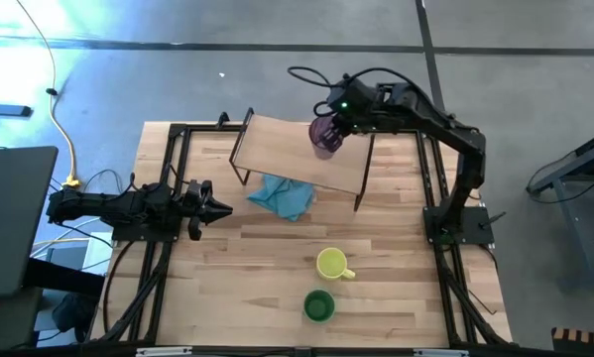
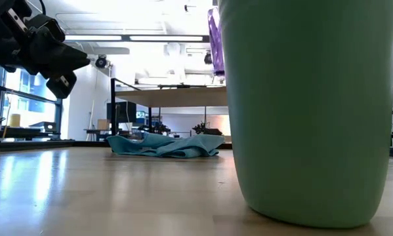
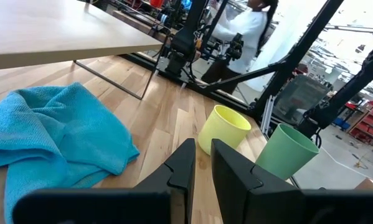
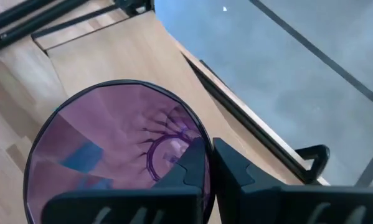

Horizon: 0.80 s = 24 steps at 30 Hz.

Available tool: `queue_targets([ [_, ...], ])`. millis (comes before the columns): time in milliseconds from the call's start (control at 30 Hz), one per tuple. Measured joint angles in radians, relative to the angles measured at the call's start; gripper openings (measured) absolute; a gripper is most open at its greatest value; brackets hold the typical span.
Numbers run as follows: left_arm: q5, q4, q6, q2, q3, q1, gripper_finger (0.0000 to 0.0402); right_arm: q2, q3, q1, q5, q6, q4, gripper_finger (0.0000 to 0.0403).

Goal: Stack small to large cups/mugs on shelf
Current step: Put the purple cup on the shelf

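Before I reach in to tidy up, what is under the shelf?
A blue cloth lies partly under the shelf, its near part sticking out. The board hides the rest beneath. On top, the right end effector grips the purple tumbler.
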Motion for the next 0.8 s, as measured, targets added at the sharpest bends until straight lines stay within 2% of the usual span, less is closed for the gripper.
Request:
queue_targets([
  [333,-0.003,0.0,0.019,0.0,0.0,0.0,0.0042,-0.167,-0.002,0.075,0.12,-0.025,0.004,0.0],
  [400,-0.01,0.001,0.019,0.0,0.0,0.0,0.0042,-0.209,-0.045,0.099,0.15,-0.039,0.028,0.0],
  [500,-0.016,0.001,0.019,0.0,0.0,0.0,0.0042,-0.317,-0.196,0.131,0.199,-0.041,0.118,0.0],
  [600,-0.016,0.001,0.014,0.0,0.0,0.0,0.0042,-0.463,-0.437,0.143,0.221,-0.047,0.313,0.0],
  [700,-0.016,0.002,-0.004,0.0,0.0,0.0,0.0042,-0.587,-0.669,0.137,0.181,-0.094,0.582,0.0],
  [800,-0.016,0.002,-0.011,0.0,0.0,0.0,0.0042,-0.666,-0.82,0.115,0.131,-0.124,0.767,0.0],
])
